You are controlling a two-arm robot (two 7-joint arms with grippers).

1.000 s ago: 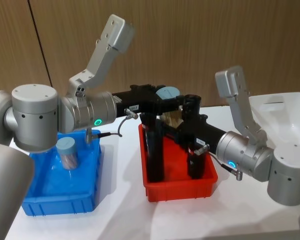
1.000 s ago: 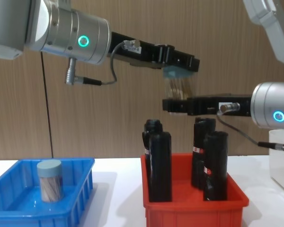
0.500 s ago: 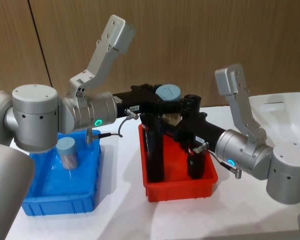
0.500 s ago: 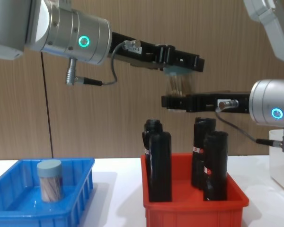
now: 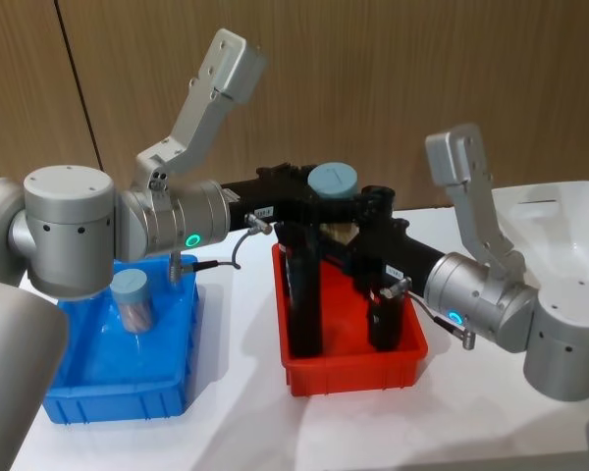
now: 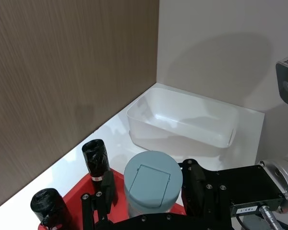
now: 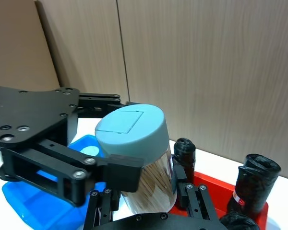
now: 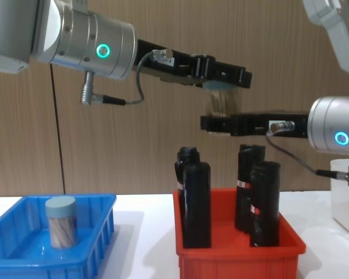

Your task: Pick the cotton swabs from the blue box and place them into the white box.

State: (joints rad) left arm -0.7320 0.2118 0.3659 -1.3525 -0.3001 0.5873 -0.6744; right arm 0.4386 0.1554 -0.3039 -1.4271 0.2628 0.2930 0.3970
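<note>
A cotton swab jar [image 5: 332,182] is held in mid-air above the red bin [image 5: 353,370], clear of the black bottles [image 8: 196,203] stood in it. The jar is seen as a small clear cylinder capped by a pale blue-grey round lid with a square flap marked in its top, and it is packed with thin pale sticks. It is held upright: the long axis is vertical, the lid uppermost, the sticks on end inside. The left gripper [image 8: 224,79] is open at the lid; the right gripper [image 8: 214,124] is closed around its lower body. A second cotton swab jar [image 5: 132,299] is stood upright in the blue box [image 5: 118,407] at left. The white box [image 5: 560,221] is seen at far right.
</note>
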